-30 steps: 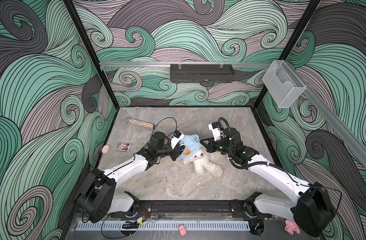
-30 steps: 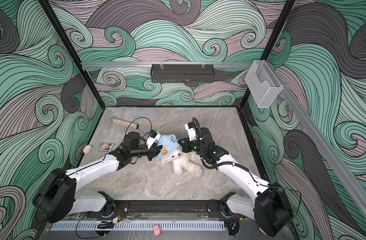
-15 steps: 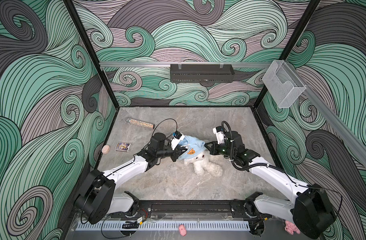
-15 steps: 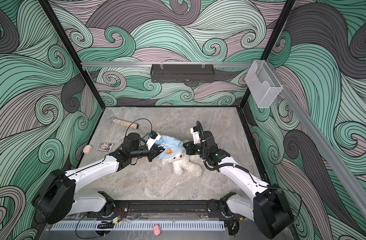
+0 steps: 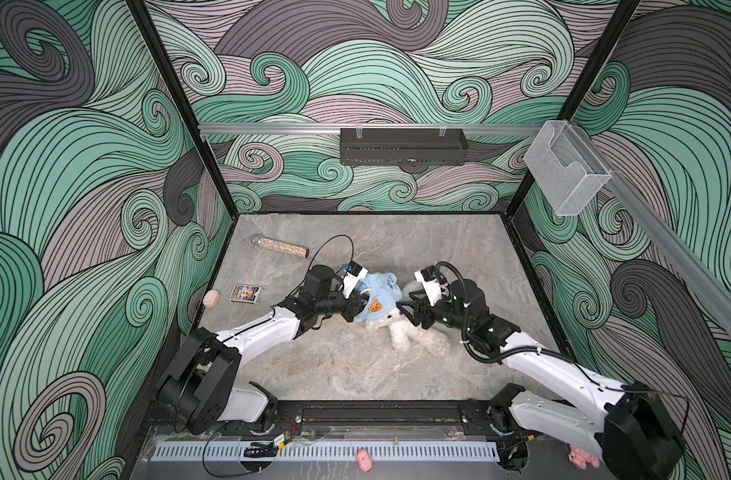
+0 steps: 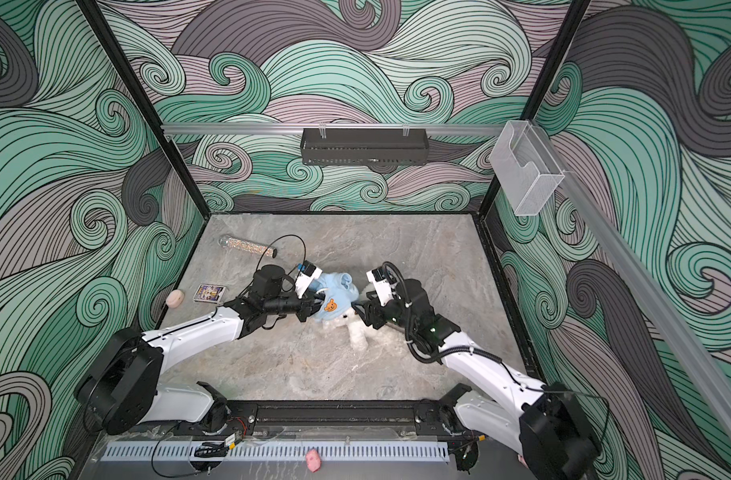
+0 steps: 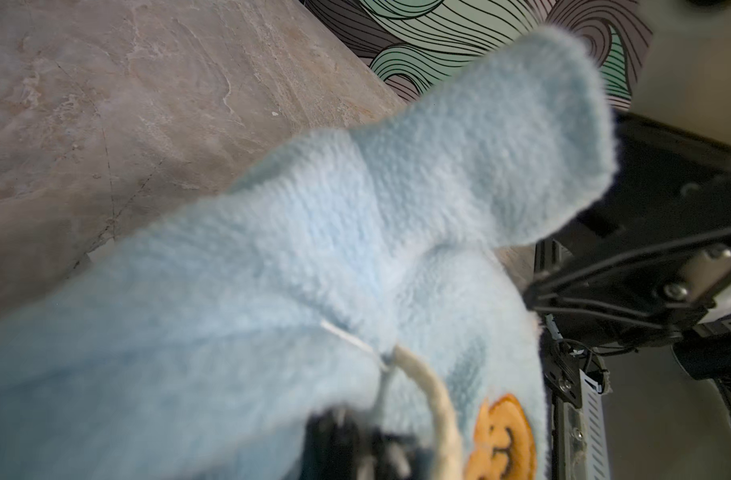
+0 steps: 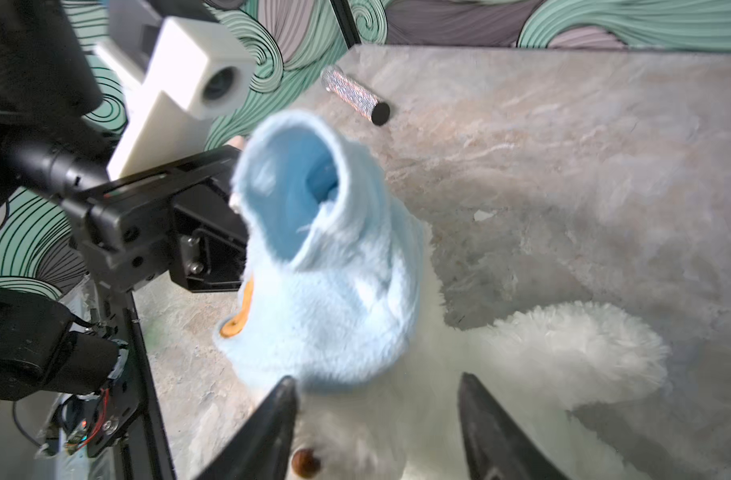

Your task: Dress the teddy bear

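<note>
Nearest the camera, in front of the teddy bear [image 5: 400, 332] and off the tabletop [image 5: 347, 374], a small pink plush toy [image 5: 364, 460] is lying by the front rail, not in play. The bear is lying mid-table between both arms, legs pointing toward the front rail. Its upper body is sitting under a light blue fleece hoodie [image 5: 378, 291] with an orange bear patch [image 5: 374, 306]. The left gripper [image 5: 359, 304] is pressing together on the hoodie's neck end by the patch. In the left wrist view its dark fingertips [image 7: 347, 440] are pinching fabric next to a cream drawstring [image 7: 434, 395], likely keeping the garment lifted and its opening stretched over the bear. The right gripper [image 8: 376, 415] is hanging spread over the bear's face, jaws wide and holding nothing, probably lining up for a fresh grab at the hem or an arm. One empty sleeve is standing up open, so the arms are likely not through yet and the dressing looks partly done. Left of the bear, a card pack [image 5: 245, 293] and a pale ball [image 5: 211, 298] are sitting idle. Beyond the bear, a glitter tube [image 5: 278, 246] is lying, and farther back a black tray [image 5: 403, 146] is hanging on the wall.
</note>
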Controlling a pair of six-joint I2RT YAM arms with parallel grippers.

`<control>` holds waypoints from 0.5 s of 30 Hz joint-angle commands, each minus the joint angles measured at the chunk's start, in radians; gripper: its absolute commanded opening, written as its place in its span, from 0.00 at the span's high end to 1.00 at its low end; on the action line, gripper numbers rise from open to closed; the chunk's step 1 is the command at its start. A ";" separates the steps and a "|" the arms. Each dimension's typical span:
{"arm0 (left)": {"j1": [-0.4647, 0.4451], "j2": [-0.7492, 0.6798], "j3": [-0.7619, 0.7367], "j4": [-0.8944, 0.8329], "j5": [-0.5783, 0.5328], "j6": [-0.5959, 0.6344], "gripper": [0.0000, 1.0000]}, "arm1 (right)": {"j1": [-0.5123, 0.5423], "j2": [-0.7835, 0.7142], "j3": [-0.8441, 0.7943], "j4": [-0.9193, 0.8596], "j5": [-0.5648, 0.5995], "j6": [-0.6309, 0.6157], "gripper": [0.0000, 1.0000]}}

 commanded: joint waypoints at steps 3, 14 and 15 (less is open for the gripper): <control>0.005 0.004 0.054 -0.064 0.023 -0.108 1.00 | 0.037 0.001 -0.106 0.188 0.071 -0.278 0.24; 0.005 0.039 0.108 -0.127 0.090 -0.122 1.00 | 0.053 0.284 -0.035 0.380 -0.061 -0.439 0.22; 0.004 0.042 0.113 -0.134 0.094 -0.120 1.00 | 0.053 0.311 -0.029 0.408 -0.068 -0.437 0.26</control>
